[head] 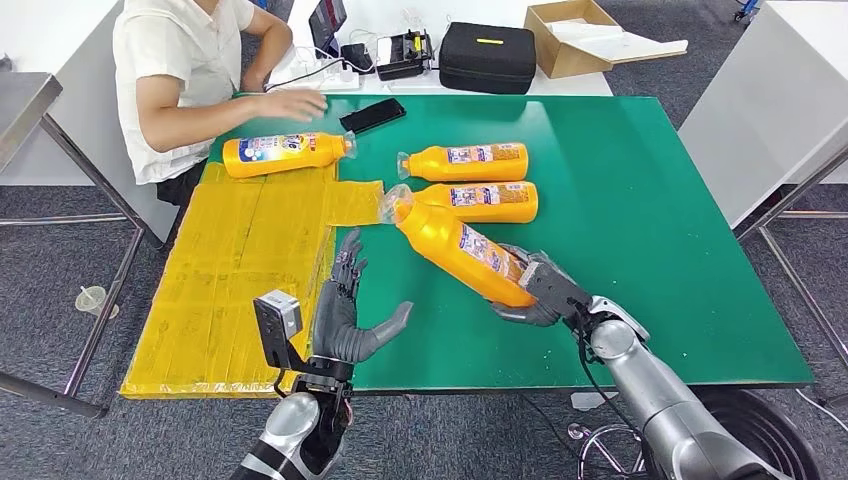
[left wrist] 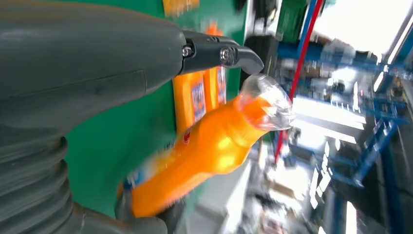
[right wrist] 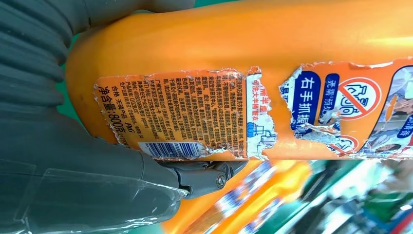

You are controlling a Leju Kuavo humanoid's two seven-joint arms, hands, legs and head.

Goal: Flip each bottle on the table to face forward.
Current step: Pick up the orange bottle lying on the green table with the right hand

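Note:
My right hand (head: 535, 290) grips the base end of an orange bottle (head: 462, 250) and holds it tilted above the green table (head: 640, 230), clear cap pointing up and away. The right wrist view shows its torn back label (right wrist: 195, 117) with small print and a barcode. My left hand (head: 345, 315) is open near the table's front edge, fingers spread, to the left of the held bottle (left wrist: 204, 151). Two more orange bottles (head: 465, 162) (head: 475, 201) lie side by side behind it. A further bottle (head: 285, 153) lies at the back left, partly on the yellow mat (head: 240, 280).
A person in a white shirt (head: 180, 60) sits at the back left with a hand (head: 295, 103) on the table beside a black phone (head: 372, 115). A black case (head: 487, 57) and a cardboard box (head: 570, 35) stand on the white table behind.

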